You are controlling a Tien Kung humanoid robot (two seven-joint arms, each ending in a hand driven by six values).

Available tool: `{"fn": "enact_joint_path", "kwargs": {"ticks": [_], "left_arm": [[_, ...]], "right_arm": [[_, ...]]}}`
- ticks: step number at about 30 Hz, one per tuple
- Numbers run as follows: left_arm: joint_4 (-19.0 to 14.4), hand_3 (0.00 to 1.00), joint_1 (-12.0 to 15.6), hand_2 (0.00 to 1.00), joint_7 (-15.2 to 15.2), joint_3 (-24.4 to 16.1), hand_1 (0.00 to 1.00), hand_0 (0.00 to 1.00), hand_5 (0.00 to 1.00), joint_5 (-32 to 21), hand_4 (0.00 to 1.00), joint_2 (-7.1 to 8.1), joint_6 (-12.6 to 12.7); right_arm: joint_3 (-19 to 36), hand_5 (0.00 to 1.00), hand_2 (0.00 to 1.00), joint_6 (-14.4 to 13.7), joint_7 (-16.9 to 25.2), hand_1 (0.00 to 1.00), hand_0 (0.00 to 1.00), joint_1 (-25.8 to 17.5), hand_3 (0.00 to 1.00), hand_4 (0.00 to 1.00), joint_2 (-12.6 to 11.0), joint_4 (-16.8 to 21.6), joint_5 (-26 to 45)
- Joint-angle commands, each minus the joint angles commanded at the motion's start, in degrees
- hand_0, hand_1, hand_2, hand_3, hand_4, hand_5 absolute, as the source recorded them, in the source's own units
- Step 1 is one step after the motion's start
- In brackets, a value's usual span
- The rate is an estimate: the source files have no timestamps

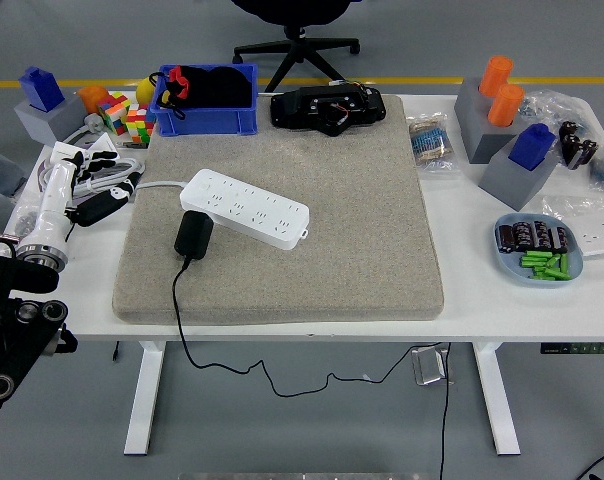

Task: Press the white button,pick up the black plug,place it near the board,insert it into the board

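robotics lab: standing desk [462, 325], parts bin [206, 118], office chair [295, 40], yellow floor tape [82, 82].

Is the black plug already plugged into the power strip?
No. The black plug lies flat on the grey mat, beside the white power strip, not in a socket.

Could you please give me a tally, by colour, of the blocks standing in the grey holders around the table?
Blue blocks: 2, one in the far-left grey holder and one in the right front grey holder.
Orange blocks: 2, both in the taller grey holder at far right.
Total: 4 blocks.
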Motion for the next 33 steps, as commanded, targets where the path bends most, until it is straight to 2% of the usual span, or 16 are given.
{"fn": "enact_joint_path", "kwargs": {"ticks": [6, 7, 12, 13, 17, 18, 23, 24, 30, 31, 33], "left_arm": [[2.18, 0.710, -3.52, 0.729, 1.93, 3.44, 0.814, 0.837, 0.362, 0.51, 0.805, 1.61, -2.82], [2.57, 0.731, -4.45, 0.636, 2.54, 4.41, 0.620, 0.391, 0.084, 0.43, 0.750, 2.01, -3.50], [4.50, 0.731, -8.56, 0.636, 4.69, 9.12, 0.620, 0.391, 0.084, 0.35, 0.750, 3.75, -5.99], [4.86, 0.740, -9.35, 0.409, 5.06, 10.08, 0.359, 0.187, 0.002, 0.13, 0.429, 4.04, -6.36], [6.71, 0.740, -12.80, 0.409, 6.49, 14.41, 0.359, 0.187, 0.002, 0.31, 0.429, 5.13, -7.37], [7.40, 0.750, -13.91, 0.230, 6.70, 15.90, 0.206, 0.098, 0.002, 0.25, 0.035, 5.35, -7.38], [10.20, 0.750, -17.94, 0.230, 7.40, 21.58, 0.206, 0.098, 0.002, -0.52, 0.035, 5.85, -7.55], [10.79, 0.702, -18.77, 0.128, 7.24, 22.75, 0.104, 0.040, 0.002, -1.13, 0.002, 5.88, -7.51], [13.20, 0.702, -21.41, 0.128, 7.98, 26.39, 0.104, 0.040, 0.002, -3.06, 0.002, 5.51, -8.53], [13.50, 0.692, -21.83, 0.102, 8.10, 27.13, 0.023, 0.004, 0.002, -3.48, 0.002, 5.44, -8.74], [14.12, 0.692, -22.67, 0.102, 8.33, 28.59, 0.023, 0.004, 0.002, -4.20, 0.002, 5.23, -9.09]], "right_arm": [[-0.71, 0.842, 0.954, -0.83, -0.10, 0.949, 0.998, 0.22, 0.985, 0.998, -0.05, 0.06, 0.97], [-0.84, 0.804, 0.929, -1.01, -0.06, 0.911, 0.942, 0.26, 0.927, 0.998, -0.10, 0.10, 1.20], [-1.01, 0.804, 0.929, -1.69, -0.01, 0.911, 0.942, 0.45, 0.927, 0.998, -0.36, 0.07, 1.66], [-1.07, 0.766, 0.916, -1.84, -0.03, 0.884, 0.896, 0.49, 0.907, 0.972, -0.42, 0.07, 1.80], [-1.03, 0.766, 0.916, -3.34, -0.30, 0.884, 0.896, 0.66, 0.907, 0.972, -0.57, 0.02, 1.29], [-0.91, 0.711, 0.911, -3.75, -0.42, 0.859, 0.865, 0.76, 0.882, 0.914, -0.60, -0.03, 0.96], [-1.21, 0.711, 0.911, -4.06, -0.72, 0.859, 0.865, 0.98, 0.882, 0.914, -0.82, 0.04, 1.45], [-1.35, 0.704, 0.906, -4.08, -0.74, 0.852, 0.861, 1.05, 0.867, 0.902, -0.87, 0.06, 1.61], [-2.31, 0.704, 0.906, -4.06, -0.79, 0.852, 0.861, 1.32, 0.867, 0.902, -1.06, 0.13, 2.41], [-2.43, 0.703, 0.902, -4.07, -0.80, 0.850, 0.858, 1.35, 0.862, 0.901, -1.08, 0.12, 2.47], [-2.66, 0.703, 0.902, -4.06, -0.82, 0.850, 0.858, 1.40, 0.862, 0.901, -1.12, 0.08, 2.61]]}}
